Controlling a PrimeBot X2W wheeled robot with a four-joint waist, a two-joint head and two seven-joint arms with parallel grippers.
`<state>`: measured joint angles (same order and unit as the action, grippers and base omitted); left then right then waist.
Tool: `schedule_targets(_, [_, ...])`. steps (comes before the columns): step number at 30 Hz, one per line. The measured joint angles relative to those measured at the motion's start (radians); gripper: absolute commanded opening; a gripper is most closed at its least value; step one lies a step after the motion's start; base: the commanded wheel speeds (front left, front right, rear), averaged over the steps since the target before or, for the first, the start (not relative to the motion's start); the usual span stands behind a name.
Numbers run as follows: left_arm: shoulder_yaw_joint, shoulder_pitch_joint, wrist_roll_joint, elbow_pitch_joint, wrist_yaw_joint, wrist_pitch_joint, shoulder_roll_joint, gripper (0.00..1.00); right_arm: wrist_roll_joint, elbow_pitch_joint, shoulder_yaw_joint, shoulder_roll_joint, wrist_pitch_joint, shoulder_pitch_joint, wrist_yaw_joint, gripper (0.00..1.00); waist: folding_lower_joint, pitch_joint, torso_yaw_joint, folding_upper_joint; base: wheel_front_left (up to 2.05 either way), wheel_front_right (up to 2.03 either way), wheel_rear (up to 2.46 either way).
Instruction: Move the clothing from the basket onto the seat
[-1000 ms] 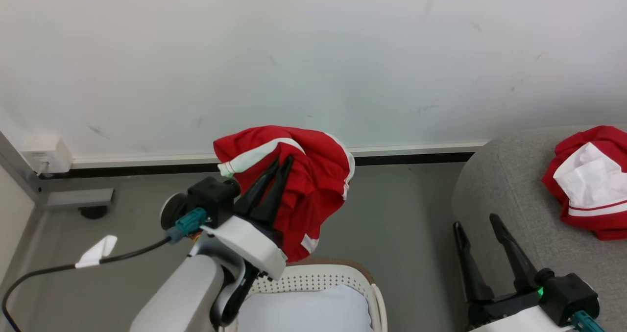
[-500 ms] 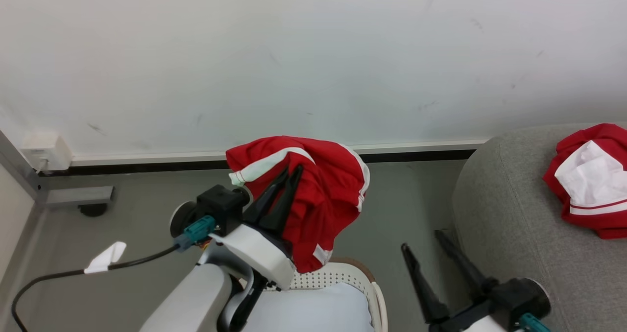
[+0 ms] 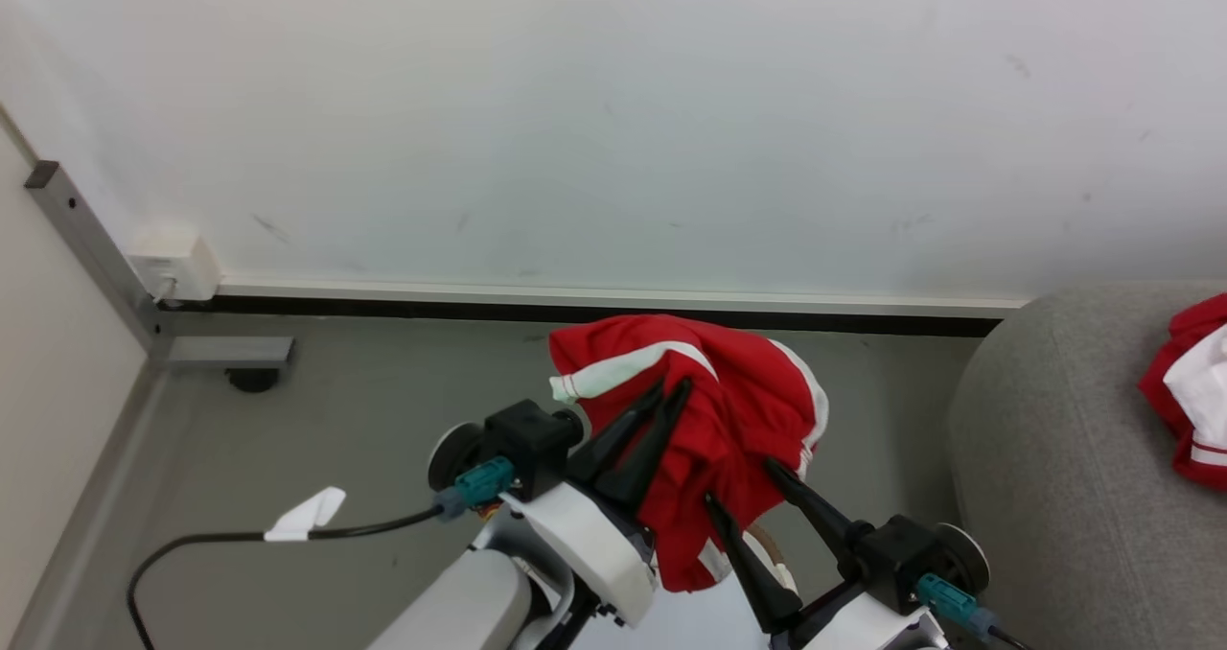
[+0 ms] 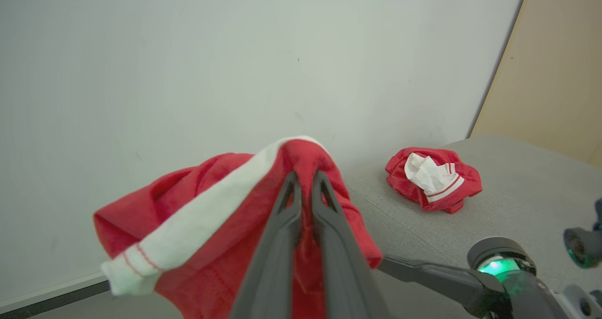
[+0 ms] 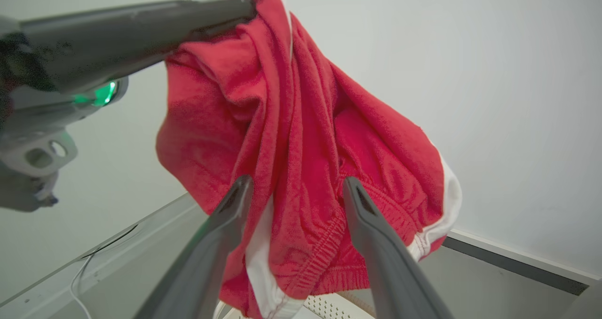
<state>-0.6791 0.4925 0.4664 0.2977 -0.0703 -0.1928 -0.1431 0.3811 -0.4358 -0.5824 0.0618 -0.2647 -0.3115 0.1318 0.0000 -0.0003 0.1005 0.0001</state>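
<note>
We count two bright red fabric sports garments with white panels, one basket and one seat. The first garment [image 3: 738, 410] hangs pinched between the fully closed jaws of the left gripper [image 3: 673, 386], above the cream perforated plastic basket [image 5: 324, 305]. Its long axis is near vertical, hem downward, with the white striped band pointing to the robot's left. The second garment [image 4: 432, 185] lies crumpled on the light grey upholstered seat [image 3: 1054, 439]. The right gripper [image 3: 740, 482] holds nothing, its jaws spread wide beside the hanging folds.
</note>
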Motion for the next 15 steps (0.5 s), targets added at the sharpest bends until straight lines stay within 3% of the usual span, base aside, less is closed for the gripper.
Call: schedule_targets(15, [-0.121, -0.020, 0.000, 0.004, -0.032, 0.015, 0.035, 0.00, 0.044, -0.137, -0.035, -0.005, 0.000, -0.059, 0.000, 1.00, 0.0000, -0.016, 0.109, 0.0000, 0.00, 0.00, 0.00])
